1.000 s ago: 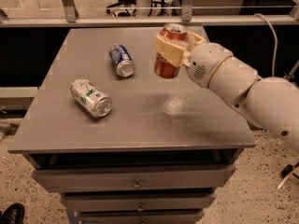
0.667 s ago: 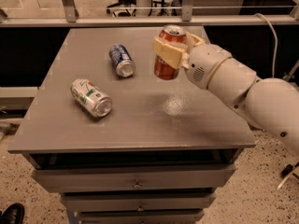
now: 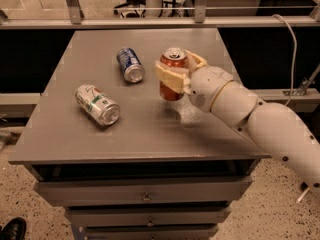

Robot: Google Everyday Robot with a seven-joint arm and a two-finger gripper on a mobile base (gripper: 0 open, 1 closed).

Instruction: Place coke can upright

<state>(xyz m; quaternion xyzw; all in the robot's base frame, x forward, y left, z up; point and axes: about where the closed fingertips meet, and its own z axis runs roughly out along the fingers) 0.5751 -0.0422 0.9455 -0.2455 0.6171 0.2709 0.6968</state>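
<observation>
Both gripper fingers [image 3: 169, 77] around upright coke can [image 3: 172, 92]

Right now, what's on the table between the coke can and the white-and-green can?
Bare table, by the camera view. The gripper holds the coke can upright right of centre; the white-and-green can lies left.

The gripper [image 3: 176, 75], clamped around the upright coke can [image 3: 171, 92], sits over the middle of the table [image 3: 150, 136]. Near its fingertips, slightly farther back, the blue can [image 3: 130, 64] lies on its side and is the closest obstacle. The white-and-green can [image 3: 97, 104] lies well beyond, toward the near edge. Bare tabletop runs from the gripper to the near edge.
</observation>
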